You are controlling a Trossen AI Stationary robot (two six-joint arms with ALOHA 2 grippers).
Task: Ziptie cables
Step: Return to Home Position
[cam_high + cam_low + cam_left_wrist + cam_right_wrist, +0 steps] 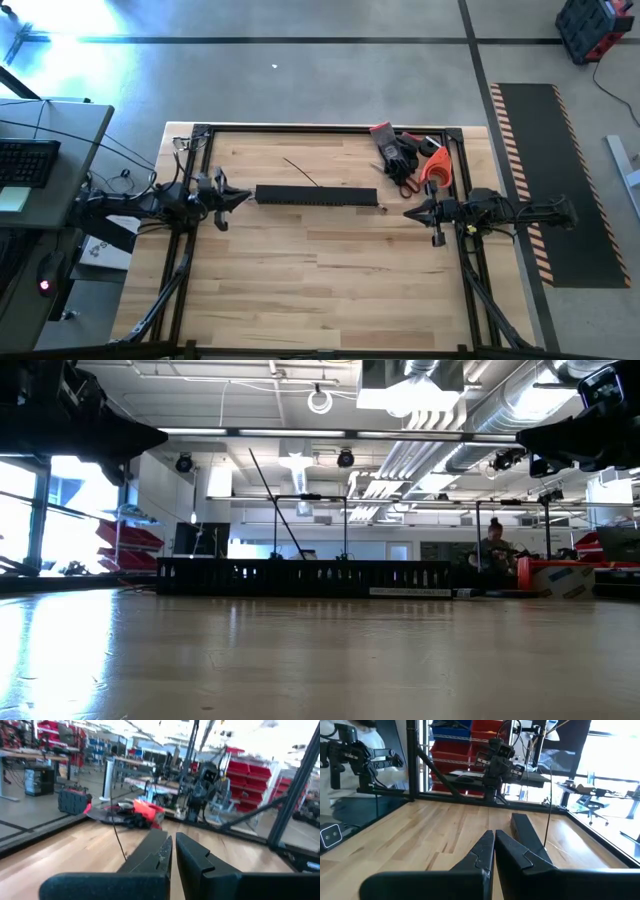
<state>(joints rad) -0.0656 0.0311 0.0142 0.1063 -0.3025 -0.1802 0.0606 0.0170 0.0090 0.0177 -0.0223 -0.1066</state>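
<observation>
1. Hovering just off the 9 o'clock end of the black duct, the left hand had its two fingers pressed together on nothing; its own wrist view showed only a sliver of a gap between them.
2. The right hand sat near the duct's 3 o'clock end, a touch toward 4 o'clock; it too was closed and empty, its fingers meeting along their inner edges.
3. The duct lay on the tabletop with its long axis running 9 to 3 o'clock, straight between the two hands; both hands pointed inward along that line; the left was the nearer, just beside its end, while the right stood a little farther off.
4. Only the cables' ends could be seen, sticking out at both ends of the duct; judging by the covered duct, the rest lay shut inside it; a thin black strand rose from the duct toward 11 o'clock, perhaps the tie's tail, though it was too fine to be sure.
5. A pair of gloves and an orange-handled tool lay toward the tabletop's 1 o'clock corner, apart from the duct.
6. The job looked finished, with only the retreat left; each arm would need to draw back outward along the duct's axis, left toward 9 o'clock, right toward 3 o'clock; the left hand, being so close, could nudge the duct if it swung sideways.
</observation>
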